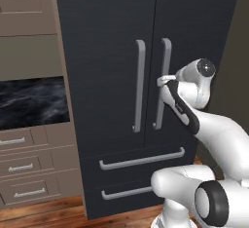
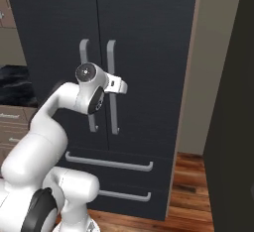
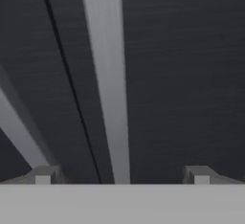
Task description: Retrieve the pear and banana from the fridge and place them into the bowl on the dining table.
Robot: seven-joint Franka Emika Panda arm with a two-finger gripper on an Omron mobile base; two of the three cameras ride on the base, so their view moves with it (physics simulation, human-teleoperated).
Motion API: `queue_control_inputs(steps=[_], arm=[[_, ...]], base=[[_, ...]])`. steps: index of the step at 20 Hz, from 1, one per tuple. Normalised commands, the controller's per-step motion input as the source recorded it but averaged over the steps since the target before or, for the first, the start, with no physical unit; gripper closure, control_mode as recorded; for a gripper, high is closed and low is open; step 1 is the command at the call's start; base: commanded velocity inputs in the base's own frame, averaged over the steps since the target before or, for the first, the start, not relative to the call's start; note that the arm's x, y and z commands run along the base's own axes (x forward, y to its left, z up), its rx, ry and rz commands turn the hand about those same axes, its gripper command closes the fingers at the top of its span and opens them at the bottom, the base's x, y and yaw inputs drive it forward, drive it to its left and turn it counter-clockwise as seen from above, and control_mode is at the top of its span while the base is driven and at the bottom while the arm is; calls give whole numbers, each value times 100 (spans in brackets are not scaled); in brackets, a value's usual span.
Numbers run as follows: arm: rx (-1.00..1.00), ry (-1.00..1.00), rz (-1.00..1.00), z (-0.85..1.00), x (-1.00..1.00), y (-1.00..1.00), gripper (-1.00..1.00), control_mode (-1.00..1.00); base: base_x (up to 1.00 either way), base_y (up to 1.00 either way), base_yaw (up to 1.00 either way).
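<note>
Two fridge [image 1: 107, 51] doors closed; hand [image 3: 122, 175] spread wide, right door handle [image 3: 110, 84] ahead of fingertips.

Tan wooden cabinets [image 1: 26, 8] fill the upper left of the left base view, with a recessed panel of the same tan below them. Under it runs a slab of black stone with pale veins [image 1: 31, 103]. Beneath that sits a stack of tan drawers [image 1: 34, 166], each with a short grey bar handle. A reddish-brown plank floor [image 1: 44, 212] lies below, its boards glossy under even, soft light. In the right base view a plain beige wall [image 2: 216, 52] meets the wooden floor, and a dark upright panel [image 2: 235, 127] stands along the right edge.
</note>
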Motion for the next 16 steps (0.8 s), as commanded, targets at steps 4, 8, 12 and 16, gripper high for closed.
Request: queue_control_inputs(steps=[4, 8, 12, 16], arm=[[0, -3, 0, -1, 29, 0, -100, -100], [0, -3, 0, -1, 33, 2, -100, -100], [0, -1, 0, -2, 38, 0, -100, -100], [0, 0, 0, -1, 47, 1, -100, -100]], base=[[0, 0, 0], [0, 0, 0], [0, 0, 0], [0, 0, 0]])
